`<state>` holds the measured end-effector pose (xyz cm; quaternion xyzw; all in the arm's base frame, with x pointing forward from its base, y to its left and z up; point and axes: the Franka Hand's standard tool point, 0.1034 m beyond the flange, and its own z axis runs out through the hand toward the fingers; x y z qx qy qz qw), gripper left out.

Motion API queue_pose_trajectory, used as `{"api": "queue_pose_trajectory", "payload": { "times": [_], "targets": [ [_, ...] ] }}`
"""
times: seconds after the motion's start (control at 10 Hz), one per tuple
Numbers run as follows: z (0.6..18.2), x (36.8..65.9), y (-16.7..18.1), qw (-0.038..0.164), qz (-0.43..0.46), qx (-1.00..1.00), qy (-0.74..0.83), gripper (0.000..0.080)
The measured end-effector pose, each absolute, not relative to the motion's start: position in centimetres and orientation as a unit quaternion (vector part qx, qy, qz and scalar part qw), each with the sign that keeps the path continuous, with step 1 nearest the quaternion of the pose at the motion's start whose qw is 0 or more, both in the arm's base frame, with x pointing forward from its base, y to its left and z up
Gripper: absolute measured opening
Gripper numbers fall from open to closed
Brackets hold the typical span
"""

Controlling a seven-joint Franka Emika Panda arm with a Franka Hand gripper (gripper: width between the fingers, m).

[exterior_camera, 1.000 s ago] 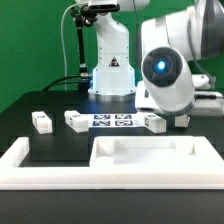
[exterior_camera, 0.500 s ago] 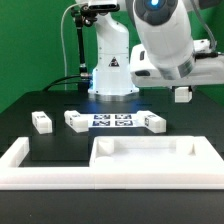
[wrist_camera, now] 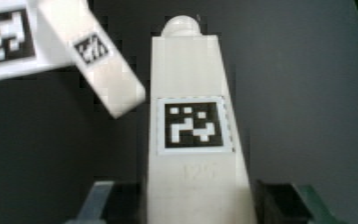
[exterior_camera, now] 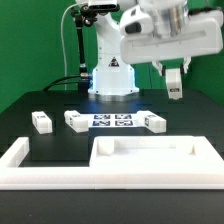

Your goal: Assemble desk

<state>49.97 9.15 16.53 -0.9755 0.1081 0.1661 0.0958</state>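
My gripper [exterior_camera: 175, 78] hangs high over the table's far right, shut on a white desk leg [exterior_camera: 175, 92] that points downward, clear of the table. In the wrist view this leg [wrist_camera: 194, 110] runs out between the fingers [wrist_camera: 105, 200], with its square tag facing the camera. The tabletop panel [exterior_camera: 150, 152] with its raised rim lies at the front of the black table. Three more legs lie behind it: one at the exterior view's left [exterior_camera: 41, 121], one beside it [exterior_camera: 76, 120], and one at the right [exterior_camera: 152, 122], below the gripper. A loose leg [wrist_camera: 98, 60] shows under the held one.
The marker board [exterior_camera: 113, 120] lies flat between the loose legs. A low white barrier wall [exterior_camera: 20, 160] borders the table's front and left. The robot base [exterior_camera: 112, 70] stands at the back, against a green backdrop.
The arm has risen, lifting the leg from just above the table at the right to well above it.
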Motion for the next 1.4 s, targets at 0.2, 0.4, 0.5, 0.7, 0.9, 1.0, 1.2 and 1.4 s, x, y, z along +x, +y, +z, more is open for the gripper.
{"api": "queue_pose_trajectory", "payload": {
  "times": [0.2, 0.4, 0.5, 0.7, 0.9, 1.0, 1.2, 1.4],
  "targets": [
    [16.2, 50.3, 9.4, 0.091, 0.075, -0.987, 0.113, 0.0288],
    [14.4, 51.3, 9.2, 0.08, -0.011, -0.991, 0.11, 0.0288],
    [14.5, 51.7, 8.8, 0.063, -0.024, -0.994, 0.084, 0.0288],
    [18.2, 56.9, 8.3, 0.062, -0.094, -0.991, 0.073, 0.0288],
    [18.3, 57.5, 8.9, 0.062, -0.152, -0.984, 0.066, 0.0288],
    [18.2, 57.4, 9.0, 0.063, -0.181, -0.979, 0.065, 0.0288],
    [17.9, 57.2, 9.2, 0.064, -0.196, -0.976, 0.062, 0.0288],
    [18.5, 58.7, 8.4, 0.051, -0.204, -0.977, 0.031, 0.0288]
  ]
}}
